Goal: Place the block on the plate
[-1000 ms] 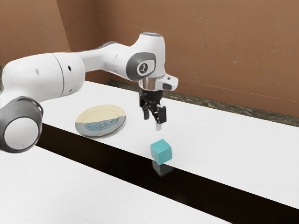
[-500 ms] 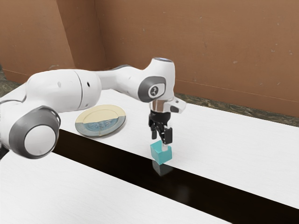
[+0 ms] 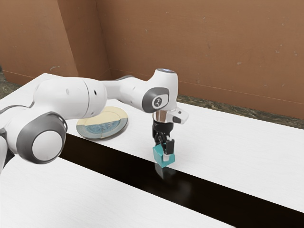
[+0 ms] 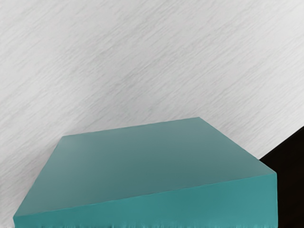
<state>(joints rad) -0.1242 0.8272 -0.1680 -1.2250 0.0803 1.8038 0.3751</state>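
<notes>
My gripper (image 3: 163, 150) is down at the teal block (image 3: 158, 156) in the exterior view, its lower end overlapping the block's upper part and near side. How it stands on the block's far side is hidden. The block rests on the white table at the edge of the dark strip. Toward the exterior view's left lies the round plate (image 3: 102, 128), cream and blue-grey, apart from the block and with nothing on it. Close under my hand, the wrist view has the block's top (image 4: 147, 164) and one side.
The white tabletop (image 3: 228, 156) stretches toward the exterior view's right. A long dark strip (image 3: 209, 192) crosses it beside the block. Behind the table stands a brown wall (image 3: 213, 52).
My hand has come down from above the block to its level, shifting slightly toward the exterior view's right. Block and plate have stayed where they were.
</notes>
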